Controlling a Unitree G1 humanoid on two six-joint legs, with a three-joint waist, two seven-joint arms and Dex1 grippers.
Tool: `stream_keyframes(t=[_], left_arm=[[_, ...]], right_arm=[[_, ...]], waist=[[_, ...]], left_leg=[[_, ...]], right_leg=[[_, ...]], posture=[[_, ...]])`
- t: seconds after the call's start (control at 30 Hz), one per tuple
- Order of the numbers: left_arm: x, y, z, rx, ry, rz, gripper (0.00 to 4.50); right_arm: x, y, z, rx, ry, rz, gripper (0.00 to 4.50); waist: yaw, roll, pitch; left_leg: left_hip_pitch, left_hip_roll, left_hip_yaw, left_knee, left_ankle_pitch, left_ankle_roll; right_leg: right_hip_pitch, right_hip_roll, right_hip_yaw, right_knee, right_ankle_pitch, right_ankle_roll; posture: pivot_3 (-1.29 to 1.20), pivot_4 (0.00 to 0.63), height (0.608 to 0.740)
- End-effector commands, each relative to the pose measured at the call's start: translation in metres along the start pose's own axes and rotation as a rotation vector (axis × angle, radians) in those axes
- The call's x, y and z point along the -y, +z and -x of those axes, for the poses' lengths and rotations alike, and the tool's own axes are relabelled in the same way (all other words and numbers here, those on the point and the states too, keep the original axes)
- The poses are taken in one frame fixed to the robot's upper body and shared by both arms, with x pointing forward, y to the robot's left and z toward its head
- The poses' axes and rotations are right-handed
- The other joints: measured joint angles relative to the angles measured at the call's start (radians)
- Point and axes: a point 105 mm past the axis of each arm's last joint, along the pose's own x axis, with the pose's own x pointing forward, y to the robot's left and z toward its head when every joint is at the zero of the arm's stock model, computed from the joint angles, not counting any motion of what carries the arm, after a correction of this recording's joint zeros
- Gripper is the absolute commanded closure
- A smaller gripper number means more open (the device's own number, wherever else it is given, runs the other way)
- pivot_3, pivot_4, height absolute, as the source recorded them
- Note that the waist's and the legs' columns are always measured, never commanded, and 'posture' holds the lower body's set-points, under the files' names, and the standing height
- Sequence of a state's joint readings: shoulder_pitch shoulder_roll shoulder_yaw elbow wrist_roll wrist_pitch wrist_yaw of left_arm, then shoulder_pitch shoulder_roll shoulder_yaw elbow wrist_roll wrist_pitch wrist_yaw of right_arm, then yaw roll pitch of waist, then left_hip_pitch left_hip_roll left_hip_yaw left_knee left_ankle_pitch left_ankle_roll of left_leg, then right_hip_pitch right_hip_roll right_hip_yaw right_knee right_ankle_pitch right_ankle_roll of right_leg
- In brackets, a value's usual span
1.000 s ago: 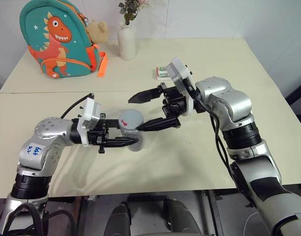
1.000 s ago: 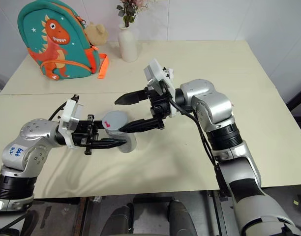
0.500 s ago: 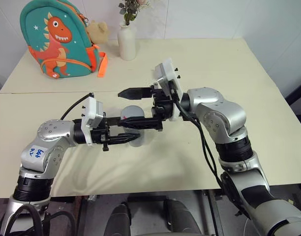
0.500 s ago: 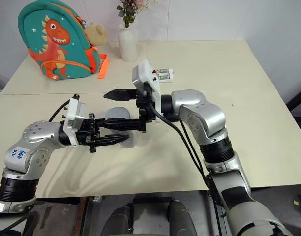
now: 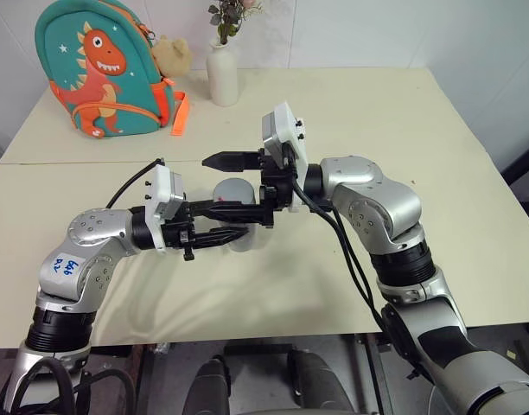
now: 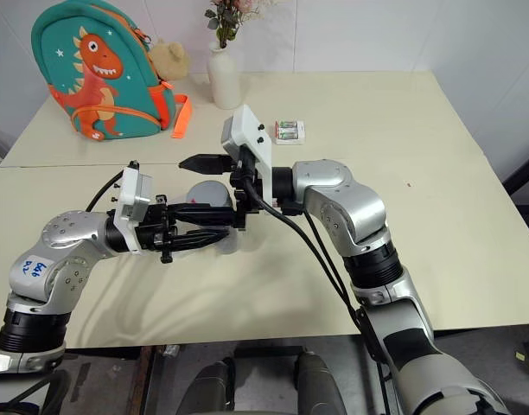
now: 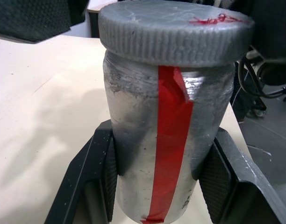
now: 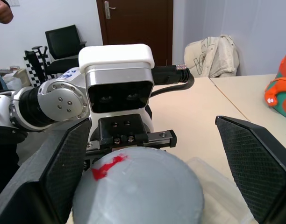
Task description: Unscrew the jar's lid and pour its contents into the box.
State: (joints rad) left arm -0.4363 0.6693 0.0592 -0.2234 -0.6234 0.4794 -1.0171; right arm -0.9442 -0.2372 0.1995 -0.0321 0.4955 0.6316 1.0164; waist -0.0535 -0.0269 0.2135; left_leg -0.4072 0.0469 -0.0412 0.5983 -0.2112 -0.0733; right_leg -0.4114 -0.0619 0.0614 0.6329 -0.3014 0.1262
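1. The left gripper (image 7: 159, 179) is clamping the jar (image 7: 157, 154) by its body, pads pressed to both sides, holding it upright above the table (image 5: 351, 285)
2. The lid (image 7: 173, 30) is sitting on the jar, red mark on top
3. The right gripper (image 5: 219, 184) has travelled leftward since the earlier frame; its fingers (image 8: 63, 161) are now standing spread either side of the lid, apart from it
4. The box (image 8: 218, 186) is lying just behind the jar in the right wrist view
5. Backpack (image 5: 96, 69) and vase (image 5: 222, 73) are standing at the far edge, unchanged

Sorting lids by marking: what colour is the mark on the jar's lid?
Red, a small scrawl on the grey lid; clearest in the left wrist view.
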Motion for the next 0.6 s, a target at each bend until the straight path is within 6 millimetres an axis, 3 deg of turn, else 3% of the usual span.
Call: stream_keyframes(t=[0.03,0.4,0.6], left_arm=[[0.003,0.015,0.000,0.036,-0.009,-0.055,2.53],[0.003,0.015,0.004,0.037,-0.006,-0.062,2.53],[0.002,0.015,0.006,0.038,-0.001,-0.065,2.53]], right_arm=[[0.008,0.007,0.009,0.013,-0.039,0.037,0.04],[0.039,0.008,0.064,0.006,-0.178,0.031,0.04],[0.040,0.009,0.080,0.009,-0.192,0.012,0.04]], waist=[[0.000,0.000,0.000],[-0.001,0.000,0.000],[0.000,0.000,0.000]], left_leg=[[0.000,0.000,0.000,0.000,0.000,0.000],[0.000,0.000,0.000,0.000,0.000,0.000],[0.000,0.000,0.000,0.000,0.000,0.000]], right_leg=[[0.000,0.000,0.000,0.000,0.000,0.000],[0.000,0.000,0.000,0.000,0.000,0.000],[0.000,0.000,0.000,0.000,0.000,0.000]], posture=[[0.00,0.150,0.740],[0.00,0.150,0.740],[0.00,0.150,0.740]])
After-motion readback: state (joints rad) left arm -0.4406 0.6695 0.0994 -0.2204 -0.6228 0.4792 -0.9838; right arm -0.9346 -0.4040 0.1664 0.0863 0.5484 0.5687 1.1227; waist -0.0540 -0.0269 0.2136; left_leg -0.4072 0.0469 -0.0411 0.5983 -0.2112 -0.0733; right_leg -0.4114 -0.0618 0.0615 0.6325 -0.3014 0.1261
